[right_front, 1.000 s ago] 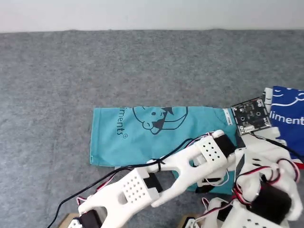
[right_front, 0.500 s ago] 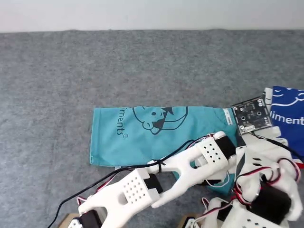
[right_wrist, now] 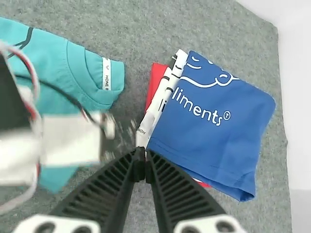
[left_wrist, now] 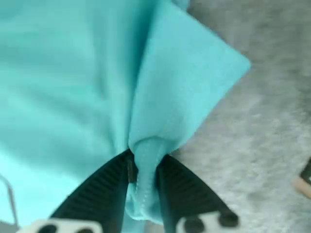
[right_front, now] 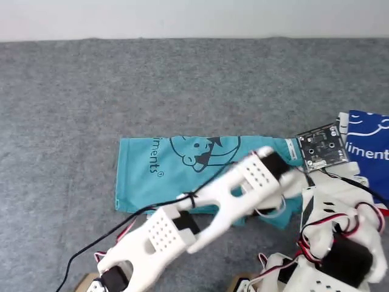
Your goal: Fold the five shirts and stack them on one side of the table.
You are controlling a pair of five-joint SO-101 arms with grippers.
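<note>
High view has the teal shirt [right_front: 176,176] at frame centre, the folded stack [right_front: 368,145] at right edge; left gripper [left_wrist: 145,161] pinches the shirt's fold, right gripper [right_wrist: 142,159] closed, empty

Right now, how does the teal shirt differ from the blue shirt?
The teal shirt lies as a long strip mid-table, while the blue shirt is a compact folded rectangle on top of other folded shirts at the table's side. The left gripper is shut on a corner of the teal shirt; nothing grips the blue shirt. The teal shirt carries dark print, the blue shirt white print. Both rest over the grey table.
</note>
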